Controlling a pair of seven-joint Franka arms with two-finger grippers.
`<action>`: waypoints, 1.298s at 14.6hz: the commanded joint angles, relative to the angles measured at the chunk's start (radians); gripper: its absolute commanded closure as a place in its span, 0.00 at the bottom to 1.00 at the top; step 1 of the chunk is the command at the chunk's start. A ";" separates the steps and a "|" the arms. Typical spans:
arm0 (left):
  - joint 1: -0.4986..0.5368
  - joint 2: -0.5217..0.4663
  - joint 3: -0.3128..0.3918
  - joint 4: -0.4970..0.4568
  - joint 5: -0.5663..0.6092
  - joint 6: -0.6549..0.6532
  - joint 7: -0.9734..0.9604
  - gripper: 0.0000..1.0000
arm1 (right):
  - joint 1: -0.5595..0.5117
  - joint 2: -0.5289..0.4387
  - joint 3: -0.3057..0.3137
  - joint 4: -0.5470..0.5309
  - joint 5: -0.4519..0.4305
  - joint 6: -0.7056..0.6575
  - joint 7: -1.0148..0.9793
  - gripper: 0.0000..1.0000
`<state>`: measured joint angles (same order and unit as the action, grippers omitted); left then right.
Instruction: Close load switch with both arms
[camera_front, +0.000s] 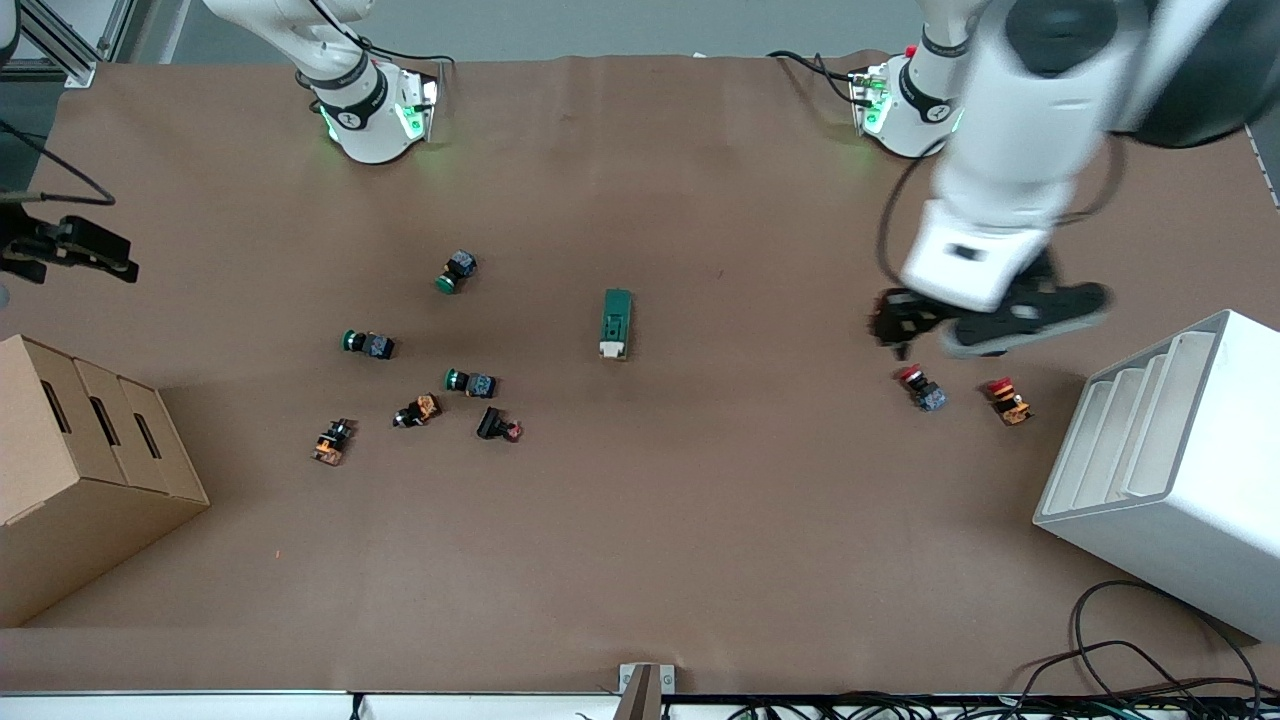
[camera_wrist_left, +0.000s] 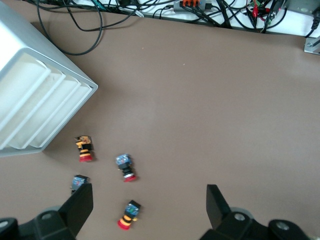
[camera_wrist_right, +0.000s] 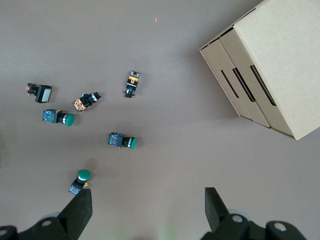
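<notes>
Load switch (camera_front: 616, 323) lying untouched mid-bench, in the front view only.
We are seeing both grippers, left (camera_wrist_left: 145, 207) and right (camera_wrist_right: 145, 206), hanging with jaws wide over the brown bench (camera_front: 700, 520).

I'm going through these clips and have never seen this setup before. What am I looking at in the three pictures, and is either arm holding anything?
Two white robot arms stand at a brown table. The big picture comes from a high camera facing them; the other two come from cameras on each arm's wrist, looking down past its own fingers.

The left gripper hangs over the table above some red push-buttons, near a white slotted rack. Its fingers are apart and hold nothing. The right gripper hovers over a scatter of green push-buttons near a cardboard box, open and empty too.

The load switch, a dark green block with a cream tab, lies alone mid-table, untouched.
</notes>
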<state>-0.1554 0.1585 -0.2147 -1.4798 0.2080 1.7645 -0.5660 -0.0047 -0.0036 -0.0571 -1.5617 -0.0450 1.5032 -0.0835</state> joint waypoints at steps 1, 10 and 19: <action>0.072 -0.051 0.004 -0.007 -0.081 -0.049 0.185 0.00 | -0.037 -0.173 0.010 -0.205 -0.006 0.075 -0.038 0.00; 0.160 -0.155 0.195 -0.017 -0.243 -0.263 0.477 0.00 | -0.009 -0.289 -0.026 -0.245 -0.006 0.003 -0.012 0.00; 0.174 -0.260 0.112 -0.120 -0.237 -0.263 0.560 0.00 | -0.008 -0.164 -0.021 0.018 0.066 -0.127 0.005 0.00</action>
<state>0.0389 -0.0482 -0.1002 -1.5472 -0.0248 1.5040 -0.0247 -0.0261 -0.2511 -0.0681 -1.6473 0.0055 1.4228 -0.1028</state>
